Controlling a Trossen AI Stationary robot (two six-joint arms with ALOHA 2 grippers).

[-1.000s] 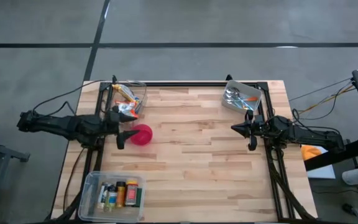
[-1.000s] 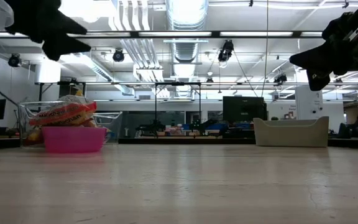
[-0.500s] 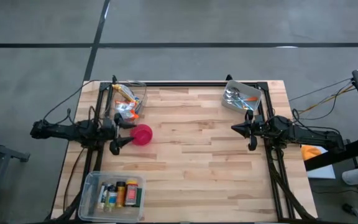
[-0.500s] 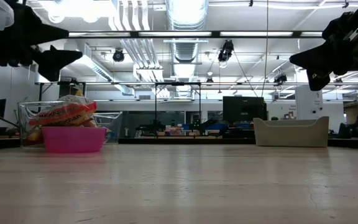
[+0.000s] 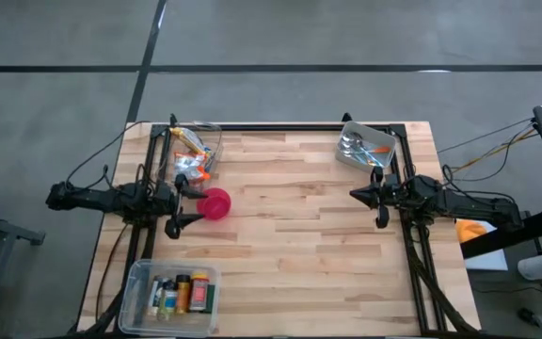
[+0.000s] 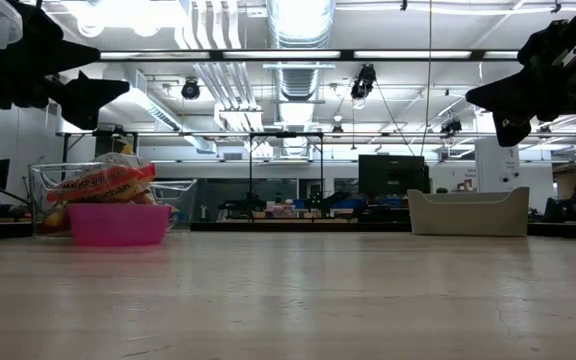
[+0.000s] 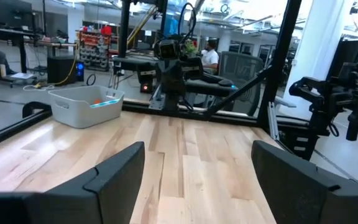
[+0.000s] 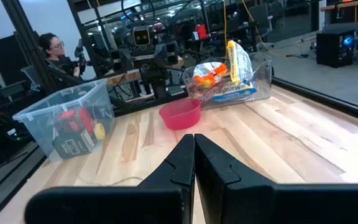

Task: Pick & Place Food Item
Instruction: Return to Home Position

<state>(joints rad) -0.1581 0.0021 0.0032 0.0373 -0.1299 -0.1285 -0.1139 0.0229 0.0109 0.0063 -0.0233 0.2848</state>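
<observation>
A pink bowl (image 5: 215, 203) stands on the table near its left edge; it also shows in the right wrist view as the bowl (image 8: 180, 114). Behind it, a clear bin (image 5: 194, 155) holds bagged food items (image 8: 229, 78). My left gripper (image 5: 186, 208) hovers level just left of the bowl, open, with nothing between its fingers (image 7: 114, 177). My right gripper (image 5: 365, 195) waits at the table's right edge, shut and level, holding nothing (image 8: 193, 163). In the low view the left gripper (image 6: 83, 95) and the right gripper (image 6: 498, 100) both hang well above the tabletop.
A grey tray (image 5: 365, 148) with utensils sits at the far right corner. A clear box (image 5: 172, 292) of small bottles stands at the near left corner. Bare wood (image 5: 299, 235) spans the table's middle. A person (image 8: 51, 46) sits beyond the table's left side.
My left gripper has drawn back a little toward the table's left edge and sunk lower, tipping to level. Its fingers have stayed open. Nothing on the table has moved.
</observation>
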